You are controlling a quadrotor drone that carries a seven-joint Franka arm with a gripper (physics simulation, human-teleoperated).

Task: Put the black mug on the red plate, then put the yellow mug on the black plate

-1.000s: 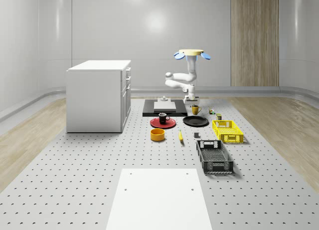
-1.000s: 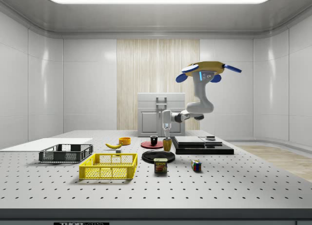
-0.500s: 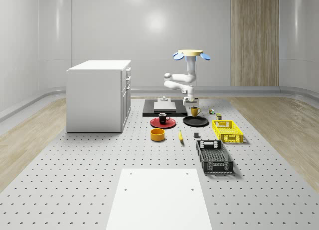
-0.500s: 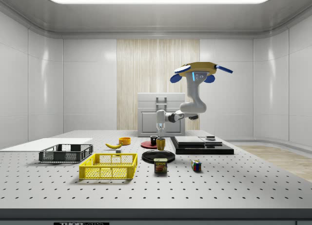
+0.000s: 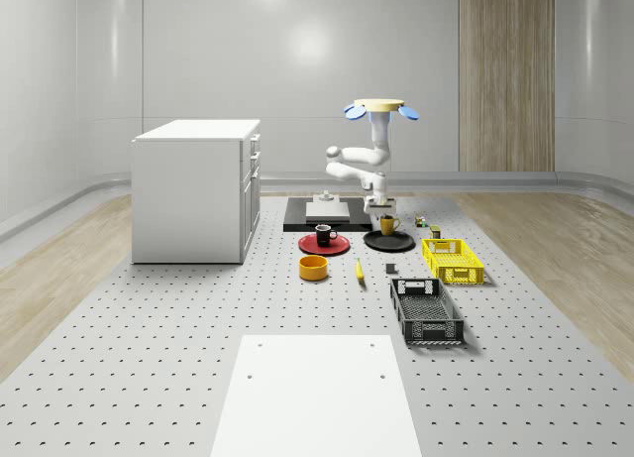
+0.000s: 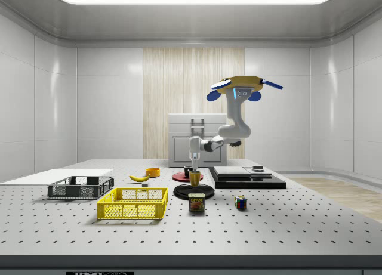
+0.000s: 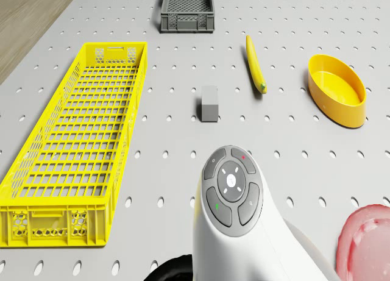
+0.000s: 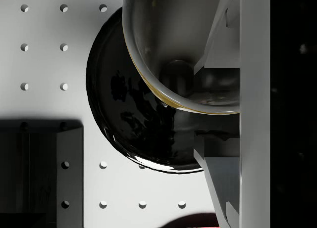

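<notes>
The drone (image 5: 381, 108) hovers above the table behind the plates, its arm reaching down. My gripper (image 5: 381, 208) is shut on the rim of the yellow mug (image 5: 388, 223), which hangs upright just over the black plate (image 5: 388, 241). From the side, the yellow mug (image 6: 195, 178) sits slightly above the black plate (image 6: 194, 191). In the wrist view the mug (image 8: 173, 50) is gripped at its rim by my gripper (image 8: 213, 109), with the black plate (image 8: 138, 124) beneath. The black mug (image 5: 324, 235) stands on the red plate (image 5: 324, 245).
A yellow bowl (image 5: 314, 268), a banana (image 5: 359, 270) and a small grey block (image 5: 391, 270) lie in front of the plates. A yellow crate (image 5: 452, 260) and a dark crate (image 5: 426, 311) are at the whole-scene view's right. A white cabinet (image 5: 196, 189) stands left; a black platform (image 5: 322, 214) lies behind.
The drone and arm shifted toward the side view's left, carrying the yellow mug from beside the black plate to over it and a little lower.
</notes>
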